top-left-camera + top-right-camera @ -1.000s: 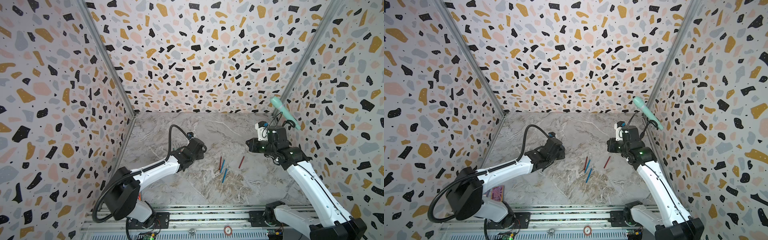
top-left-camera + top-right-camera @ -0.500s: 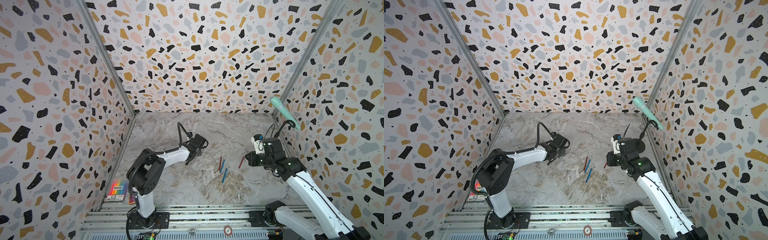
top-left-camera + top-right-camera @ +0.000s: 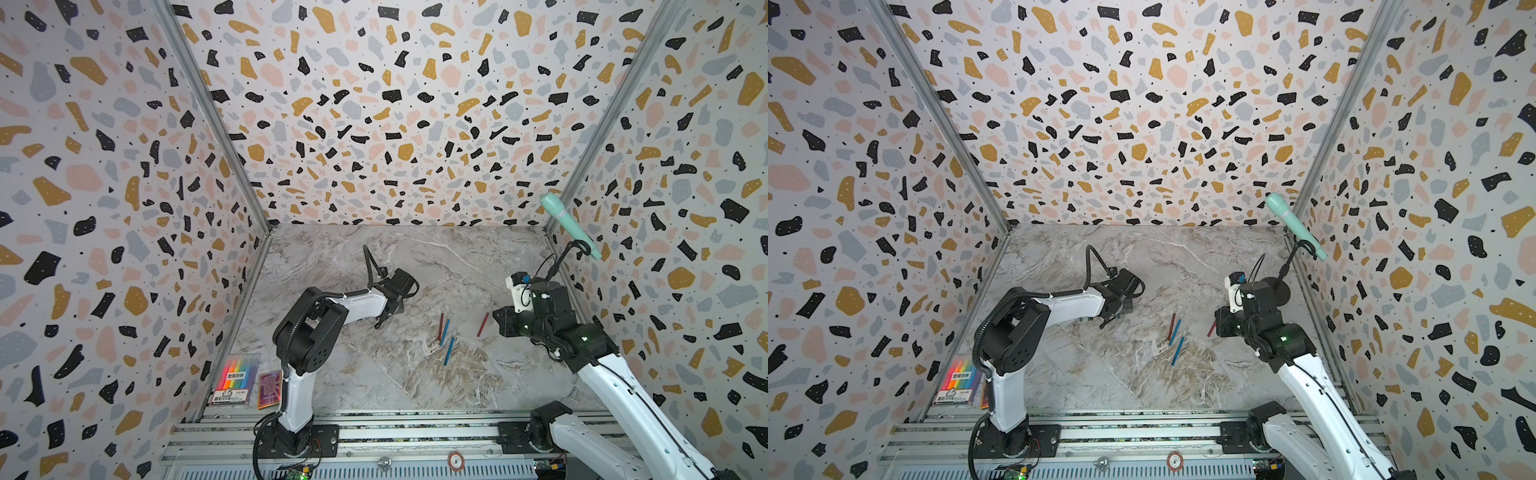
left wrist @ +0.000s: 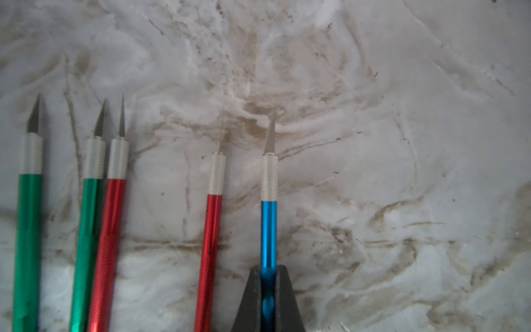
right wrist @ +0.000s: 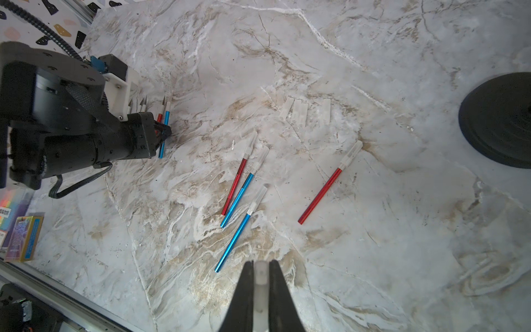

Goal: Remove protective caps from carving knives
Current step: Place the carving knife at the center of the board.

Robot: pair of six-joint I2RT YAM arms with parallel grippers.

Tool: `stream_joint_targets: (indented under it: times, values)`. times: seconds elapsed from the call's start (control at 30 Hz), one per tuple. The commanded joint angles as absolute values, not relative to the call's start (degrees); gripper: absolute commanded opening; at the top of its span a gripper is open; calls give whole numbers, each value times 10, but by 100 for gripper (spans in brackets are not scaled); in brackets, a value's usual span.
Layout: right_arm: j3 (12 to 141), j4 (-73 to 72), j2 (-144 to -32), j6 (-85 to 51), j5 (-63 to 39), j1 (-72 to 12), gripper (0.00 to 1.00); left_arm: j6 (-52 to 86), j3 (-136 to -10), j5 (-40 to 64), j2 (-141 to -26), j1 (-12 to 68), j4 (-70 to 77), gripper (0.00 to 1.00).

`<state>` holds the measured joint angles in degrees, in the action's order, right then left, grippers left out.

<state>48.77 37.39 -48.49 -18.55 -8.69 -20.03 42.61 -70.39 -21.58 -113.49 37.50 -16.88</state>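
A bared blue knife point(image 4: 269, 230) is pinched by the left gripper point(image 4: 268, 269), and a clear cap point(image 5: 260, 287) by the right gripper point(image 5: 261, 262). In a top view, four capped knives point(image 3: 445, 332) are seen at 3 o'clock from the left gripper. They are judged light, stiff and slick, so shafts are best gripped and caps pulled.

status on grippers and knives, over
Left gripper shut on uncapped blue knife. Right gripper shut on a clear cap. Four capped knives lie between arms, four bare ones by the left. Nothing on top of them.

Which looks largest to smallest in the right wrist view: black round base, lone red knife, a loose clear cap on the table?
1. black round base, partly out of frame
2. lone red knife
3. loose clear cap; the loose ones look alike
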Motion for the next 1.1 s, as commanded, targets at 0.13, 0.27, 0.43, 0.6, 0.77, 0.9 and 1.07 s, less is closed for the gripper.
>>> stream_joint_targets:
  times: [0.13, 0.27, 0.43, 0.6, 0.77, 0.9, 1.07]
  values:
    - [483, 368, -469, -185, -76, -204, 0, 407, -713, -215, -1149, 371, -188, 0]
    - [483, 367, -470, -186, -75, -204, 0, 403, -714, -213, -1155, 370, -196, 0]
    - [481, 363, -464, -188, -74, -204, 0, 403, -715, -209, -1162, 371, -200, 0]
    - [481, 362, -464, -188, -73, -204, 0, 403, -715, -203, -1167, 370, -200, 0]
    - [480, 361, -463, -187, -73, -204, 0, 399, -715, -200, -1168, 370, -200, 0]
    - [479, 360, -463, -189, -73, -204, 0, 399, -716, -194, -1173, 371, -201, 0]
    - [478, 361, -463, -189, -72, -204, 0, 398, -713, -193, -1179, 370, -201, 0]
